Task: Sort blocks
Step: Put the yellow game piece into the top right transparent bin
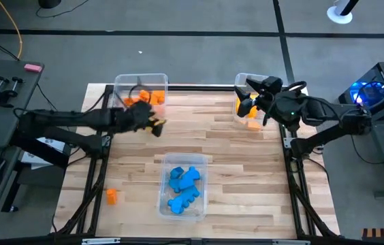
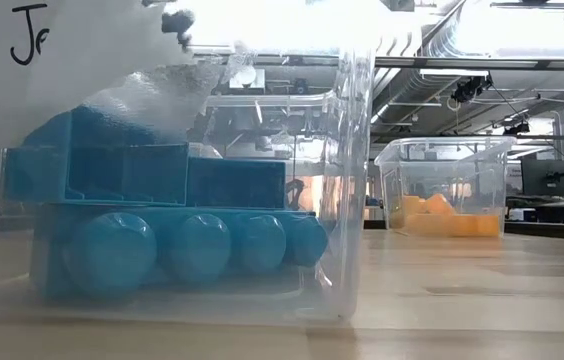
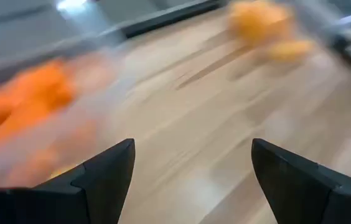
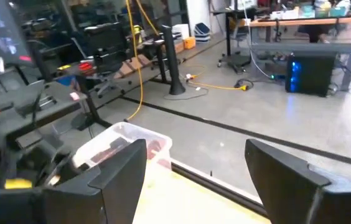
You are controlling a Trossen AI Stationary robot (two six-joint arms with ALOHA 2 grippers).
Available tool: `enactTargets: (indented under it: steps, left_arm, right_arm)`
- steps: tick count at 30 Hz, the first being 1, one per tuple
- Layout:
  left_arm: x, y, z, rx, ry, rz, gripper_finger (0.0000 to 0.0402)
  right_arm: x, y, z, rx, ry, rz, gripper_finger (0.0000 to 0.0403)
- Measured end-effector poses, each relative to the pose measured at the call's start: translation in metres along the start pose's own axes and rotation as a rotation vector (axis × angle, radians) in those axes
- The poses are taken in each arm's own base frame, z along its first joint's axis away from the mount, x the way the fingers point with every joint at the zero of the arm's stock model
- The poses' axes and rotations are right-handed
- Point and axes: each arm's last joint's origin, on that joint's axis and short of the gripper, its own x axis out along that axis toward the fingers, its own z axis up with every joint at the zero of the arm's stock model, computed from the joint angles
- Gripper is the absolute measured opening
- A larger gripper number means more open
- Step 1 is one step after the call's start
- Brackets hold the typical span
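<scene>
High view first: we see our left gripper [image 1: 156, 124] just beside the bin of orange blocks [image 1: 141, 97] at the table's far left, its fingers [image 3: 104, 177] spread apart and empty. Our right gripper [image 1: 252, 95] hangs over the far-right bin holding yellow blocks [image 1: 245, 105], fingers [image 4: 116, 171] also apart (nothing between them). Blue blocks [image 1: 182, 184] fill the near middle bin [image 1: 203, 197]; one orange block [image 1: 112, 197] lies loose on the table [image 1: 226, 150].
</scene>
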Motion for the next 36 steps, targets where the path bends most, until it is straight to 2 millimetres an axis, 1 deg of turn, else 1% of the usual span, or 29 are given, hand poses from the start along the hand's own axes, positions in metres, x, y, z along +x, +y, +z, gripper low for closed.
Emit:
enactTargets:
  steps: [3,6,9,11,14,16,19,21,26,28,31,33,34,36]
  left_arm:
    - [0.001,0.021,-0.028,-0.066,0.057,0.138,0.0302]
    - [0.012,0.036,-0.056,-0.087,0.171,0.288,0.0301]
    - [0.024,0.044,-0.073,-0.139,0.219,0.366,0.0301]
    - [0.033,0.048,-0.082,-0.139,0.239,0.429,0.0301]
    - [0.043,0.048,-0.081,-0.143,0.215,0.464,0.0301]
    - [0.051,0.045,-0.082,-0.112,0.213,0.449,0.0301]
    - [0.061,0.04,-0.08,-0.119,0.197,0.41,0.03]
    - [0.066,0.042,-0.082,-0.137,0.208,0.436,0.03]
    - [0.076,0.053,-0.091,-0.221,0.258,0.566,0.03]
    - [0.081,0.054,-0.092,-0.235,0.264,0.574,0.03]
    - [0.09,0.051,-0.094,-0.208,0.266,0.55,0.0298]
    - [0.095,0.05,-0.096,-0.209,0.273,0.539,0.0286]
    - [0.097,0.05,-0.097,-0.21,0.281,0.54,0.0273]
    - [0.099,0.05,-0.1,-0.21,0.298,0.547,0.0231]
  right_arm:
    - [0.005,-0.004,0.002,0.025,0.003,-0.009,0.027]
    - [0.01,-0.008,0.003,0.047,0.003,-0.025,0.027]
    - [0.013,-0.011,0.004,0.052,0.001,-0.042,0.027]
    - [0.015,-0.013,0.005,0.054,0.002,-0.046,0.027]
    - [0.019,-0.016,0.006,0.067,0.003,-0.054,0.027]
    - [0.021,-0.018,0.006,0.083,0.007,-0.05,0.027]
    - [0.023,-0.02,0.007,0.087,0.013,-0.045,0.027]
    - [0.024,-0.02,0.007,0.089,0.02,-0.035,0.027]
    - [0.024,-0.02,0.007,0.088,0.023,-0.028,0.027]
    - [0.024,-0.02,0.006,0.081,0.029,-0.029,0.027]
    - [0.024,-0.021,0.005,0.067,0.037,-0.033,0.027]
    - [0.024,-0.021,0.005,0.06,0.043,-0.036,0.027]
    - [0.024,-0.021,0.004,0.057,0.047,-0.037,0.027]
    - [0.024,-0.022,0.003,0.053,0.055,-0.041,0.027]
